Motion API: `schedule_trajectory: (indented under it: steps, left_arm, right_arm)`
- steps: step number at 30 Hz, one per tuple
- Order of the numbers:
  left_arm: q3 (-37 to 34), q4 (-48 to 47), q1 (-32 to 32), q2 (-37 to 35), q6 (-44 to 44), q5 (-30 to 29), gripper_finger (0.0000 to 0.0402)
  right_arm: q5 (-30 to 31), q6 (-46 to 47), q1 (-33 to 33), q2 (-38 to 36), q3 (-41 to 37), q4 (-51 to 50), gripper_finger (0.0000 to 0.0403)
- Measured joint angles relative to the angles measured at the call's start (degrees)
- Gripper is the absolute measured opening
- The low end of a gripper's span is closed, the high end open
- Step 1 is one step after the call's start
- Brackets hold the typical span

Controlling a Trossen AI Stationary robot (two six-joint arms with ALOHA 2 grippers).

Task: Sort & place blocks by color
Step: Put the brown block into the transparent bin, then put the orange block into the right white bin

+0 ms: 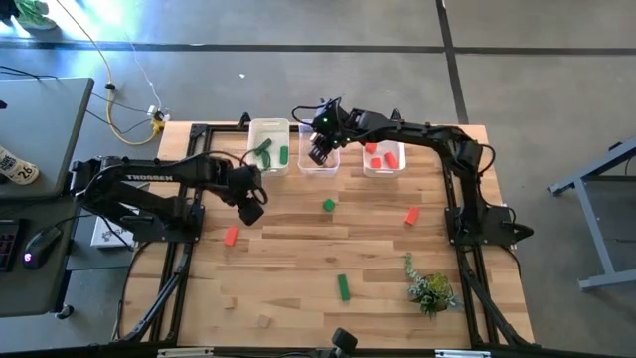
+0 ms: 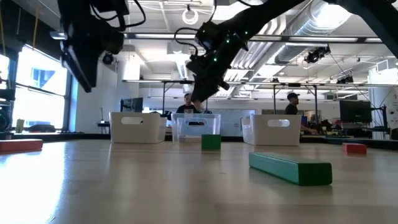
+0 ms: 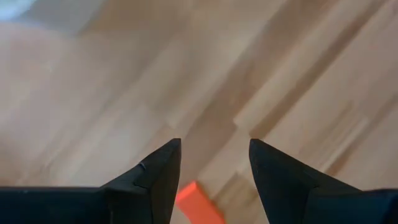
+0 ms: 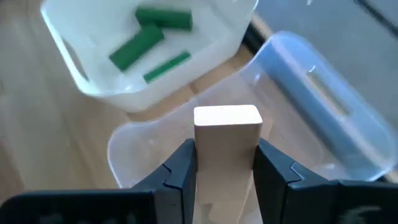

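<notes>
My right gripper (image 1: 318, 152) hovers over the middle clear bin (image 1: 320, 165), shut on a tan block (image 4: 227, 134). The left bin (image 1: 268, 127) holds green blocks (image 4: 149, 37); the right bin (image 1: 384, 171) holds red ones (image 1: 378, 157). My left gripper (image 1: 252, 207) is open above the table, with a red block (image 3: 199, 202) lying on the wood just below its fingers (image 3: 214, 146). Other blocks rest flat on the table: a green cube (image 1: 329, 206), a red block (image 1: 411, 216), a green bar (image 1: 343, 287) and a tan block (image 1: 263, 320). My right gripper pinches the tan block between its two fingers, on two opposite long sides (image 4: 198, 155). The block's square end face (image 4: 227, 116) sticks out past the fingertips. It is lifted clear, above the middle bin (image 4: 155, 143). In the low view the fingers (image 2: 200, 93) slant down toward that bin.
A leafy plant sprig (image 1: 429, 290) lies near the table's near right corner. The three bins stand in a row along the far edge. Bare wood lies between the scattered blocks. People show in the room beyond the table (image 2: 292, 102).
</notes>
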Motion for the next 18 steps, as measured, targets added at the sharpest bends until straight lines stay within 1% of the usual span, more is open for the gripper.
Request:
schedule_trajectory:
  steps: [4, 5, 7, 12, 15, 18]
  left_arm:
    - [0.0, -3.8, -4.8, 0.0, -1.4, 0.2, 0.0179]
    - [0.0, -4.6, -6.0, 0.0, -2.4, 0.2, 0.0179]
    - [0.0, -5.6, -8.3, 0.0, -4.7, 0.2, 0.0179]
    - [0.0, -5.8, -14.3, 0.0, -11.4, 0.2, 0.0179]
    - [0.0, -5.8, -17.5, 0.0, -16.3, 0.3, 0.0179]
    - [0.0, -5.8, -20.6, 0.0, -23.2, 0.3, 0.0179]
  right_arm:
    - [-0.1, -0.5, 0.0, 1.8, 0.0, -0.5, 0.0095]
    - [-0.3, -0.8, 0.0, 2.0, 0.0, -0.5, 0.0101]
    - [-0.4, -1.5, 0.0, 2.1, 0.0, -0.9, 0.0126]
    - [-0.4, -3.4, 0.0, 2.1, 0.4, -0.8, 0.0202]
    - [-0.3, -4.2, 0.0, 2.0, 0.6, -0.5, 0.0225]
    - [-0.2, -4.4, -0.1, 2.0, 0.6, -0.7, 0.023]
